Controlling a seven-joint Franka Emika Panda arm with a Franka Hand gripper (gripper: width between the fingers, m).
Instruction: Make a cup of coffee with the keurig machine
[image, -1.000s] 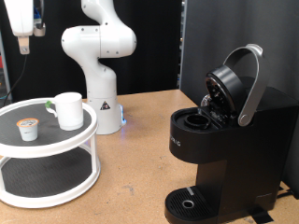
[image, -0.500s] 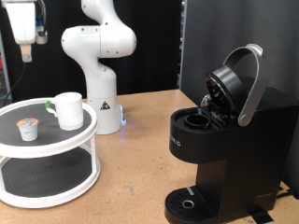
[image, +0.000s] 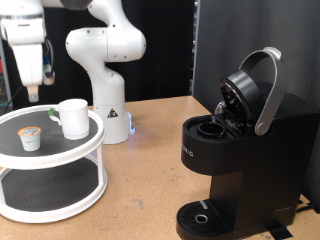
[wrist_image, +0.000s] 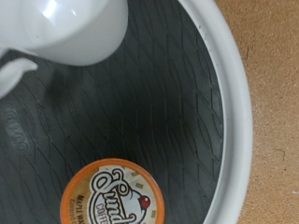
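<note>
**Arm hangs over the stand, brewer lid up**

While the gripper (image: 36, 88) hangs at the exterior view's far left, above the back edge of the white two-tier stand (image: 50, 160), I cannot tell whether its fingers are spread or pressed together. On the stand's dark top shelf sits a coffee pod (image: 32, 139) with its foil lid facing up, and just to its right stands the cup (image: 72, 117), upright, mouth open to the ceiling, its handle turned toward the pod. The wrist view looks straight down on that shelf, catching the pod (wrist_image: 114, 194) and part of the cup (wrist_image: 65, 28). Behind stands the arm's white base (image: 108, 75). Well apart, at the right, the keurig machine (image: 240, 160) stands on the wooden table (image: 150, 170), lid tipped back, silver handle (image: 268, 90) arching upward, pod chamber open.
</note>
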